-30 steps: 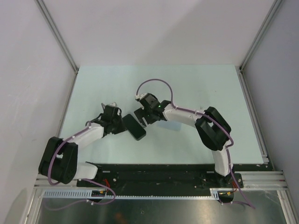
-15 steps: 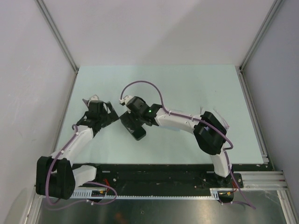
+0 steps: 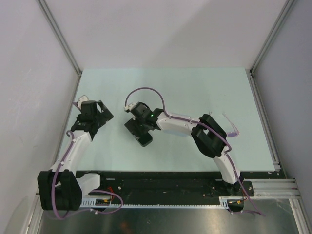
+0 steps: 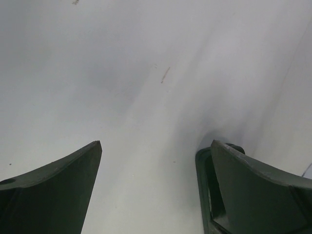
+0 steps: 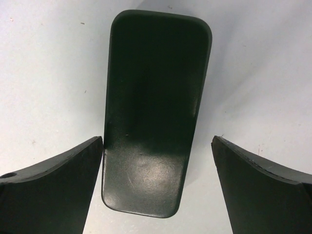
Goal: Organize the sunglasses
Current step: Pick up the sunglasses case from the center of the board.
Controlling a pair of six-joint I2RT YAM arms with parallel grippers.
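The pale worktop (image 3: 195,92) is carrying everything. The left end effector (image 3: 100,111) is hovering at 9 o'clock, fingers spread apart, holding nothing. The right end effector (image 5: 157,142) is gaping wide over the black case (image 5: 156,97) near centre. The sunglasses (image 3: 234,128) are lying at 3 o'clock, beside the right arm's elbow.

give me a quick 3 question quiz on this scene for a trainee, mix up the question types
1. True or false: the right hand is clamped shut on the black case.
2. Fill in: the left hand is ___ and holds nothing.
3. Where do the sunglasses lie?
A) inside the case
B) on the table, well apart from the case
C) on top of the case

Key:
1. False: its fingers stand open on either side of the closed case.
2. Open.
3. B.
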